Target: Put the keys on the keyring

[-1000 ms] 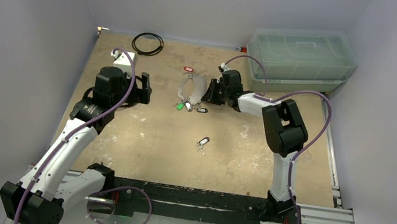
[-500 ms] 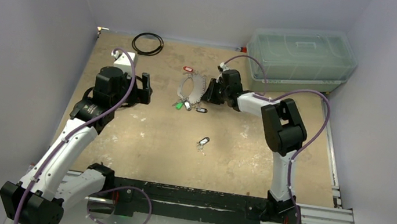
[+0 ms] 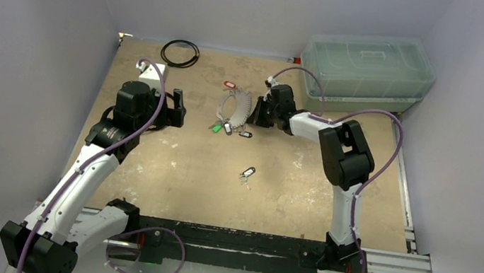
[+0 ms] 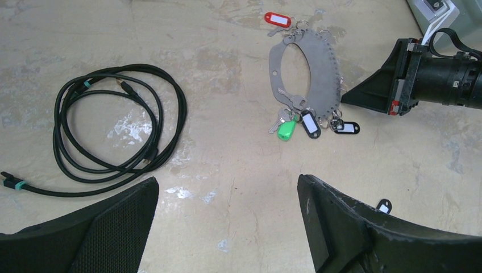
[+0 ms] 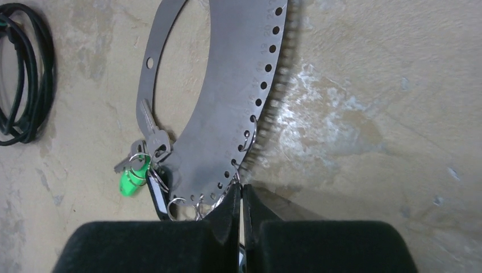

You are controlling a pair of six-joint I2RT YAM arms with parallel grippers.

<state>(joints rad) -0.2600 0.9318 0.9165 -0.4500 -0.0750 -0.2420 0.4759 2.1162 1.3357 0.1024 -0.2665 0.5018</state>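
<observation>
keyring [image 4: 321, 74]: flat silver-grey oval metal ring, lying far-centre on the table
keys [image 4: 287, 129]: green- and black-tagged metal ones, clustered at its near end
right gripper [image 5: 241, 199]: clenched, tips at the ring's perforated edge
left gripper [image 4: 227, 182]: released, wide, well apart

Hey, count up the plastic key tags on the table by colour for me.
Red tag: 1
Green tag: 1
Black tags: 3
Total: 5
</observation>
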